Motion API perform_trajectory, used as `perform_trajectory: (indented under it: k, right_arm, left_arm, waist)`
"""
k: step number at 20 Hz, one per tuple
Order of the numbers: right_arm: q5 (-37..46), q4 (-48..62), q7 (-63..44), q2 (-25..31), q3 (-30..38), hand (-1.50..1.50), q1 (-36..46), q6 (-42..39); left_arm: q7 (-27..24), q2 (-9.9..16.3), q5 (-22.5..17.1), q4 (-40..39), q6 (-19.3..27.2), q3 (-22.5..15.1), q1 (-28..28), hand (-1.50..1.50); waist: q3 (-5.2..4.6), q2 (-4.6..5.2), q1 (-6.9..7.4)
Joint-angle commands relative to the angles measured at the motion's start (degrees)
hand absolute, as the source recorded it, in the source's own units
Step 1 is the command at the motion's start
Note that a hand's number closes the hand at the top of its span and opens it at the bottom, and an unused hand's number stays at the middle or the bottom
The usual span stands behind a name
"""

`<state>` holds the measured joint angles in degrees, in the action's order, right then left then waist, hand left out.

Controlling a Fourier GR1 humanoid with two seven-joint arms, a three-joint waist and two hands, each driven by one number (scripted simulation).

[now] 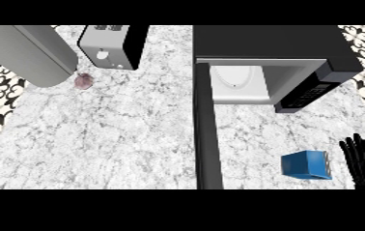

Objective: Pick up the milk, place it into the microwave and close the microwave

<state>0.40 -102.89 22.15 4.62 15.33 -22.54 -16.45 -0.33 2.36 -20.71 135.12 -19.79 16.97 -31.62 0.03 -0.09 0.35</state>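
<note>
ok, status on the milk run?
Right robot hand open, at right edge beside milk; left not in view. Milk on counter, not yet held. Microwave door open, path unblocked.

The milk (307, 165), a blue carton, stands on the counter (128, 128) near its front right corner. The microwave (278, 56) sits at the back right, black, its door (206, 128) swung wide open toward the front edge, its white cavity showing.
</note>
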Motion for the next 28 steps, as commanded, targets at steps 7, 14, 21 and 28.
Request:
perform_trajectory:
  k: [7,14,21,28]
  right_arm:
    - [2.3,19.3,13.3,2.5,3.5,-1.5,4.8,-2.1]
    - [5.8,29.3,19.1,4.8,3.5,-1.5,9.3,-1.3]
    - [9.1,40.2,22.6,4.6,3.6,-1.5,16.9,4.5]
    - [12.0,57.1,35.1,7.2,3.9,-1.5,21.6,5.3]
  left_arm:
    - [3.7,-2.2,-1.5,4.6,0.3,0.9,2.2,-1.5]
    - [3.5,-2.3,-4.8,6.4,-1.9,3.4,-1.6,-1.5]
    - [4.5,-2.3,-6.8,6.2,-3.9,5.0,-1.6,-1.5]
    - [-2.3,-2.3,-3.5,3.2,-5.3,3.9,-4.7,-1.5]
  waist:
    - [0.02,0.05,-0.1]
    - [0.0,0.01,0.08]
    - [0.0,0.01,0.33]
    - [0.04,0.03,0.64]
